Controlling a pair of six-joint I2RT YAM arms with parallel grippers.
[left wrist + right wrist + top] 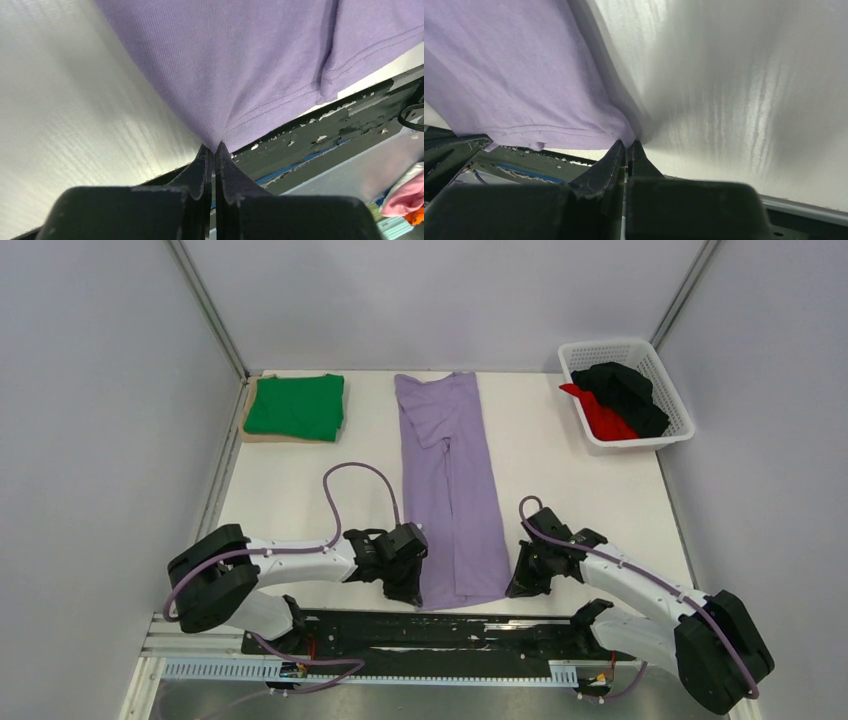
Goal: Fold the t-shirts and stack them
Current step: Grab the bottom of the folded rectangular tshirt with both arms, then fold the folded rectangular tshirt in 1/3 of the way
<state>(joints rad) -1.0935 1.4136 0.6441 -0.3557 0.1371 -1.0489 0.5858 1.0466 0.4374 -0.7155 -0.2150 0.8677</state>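
A lilac-purple t-shirt (452, 480) lies folded lengthwise into a long strip down the middle of the table, hem toward the arms. My left gripper (414, 592) is shut on the strip's near left hem corner; the left wrist view shows the purple cloth (240, 70) pinched at its fingertips (216, 146). At the near right corner my right gripper (517, 586) is shut on the hem, the cloth (514, 85) caught at its tips (628, 144). A folded green t-shirt (296, 405) rests on a tan board (252, 436) at the far left.
A white lattice basket (628, 347) at the far right holds a black t-shirt (625, 390) and a red one (603, 416). A black rail (400, 632) runs along the table's near edge. Grey walls close in both sides.
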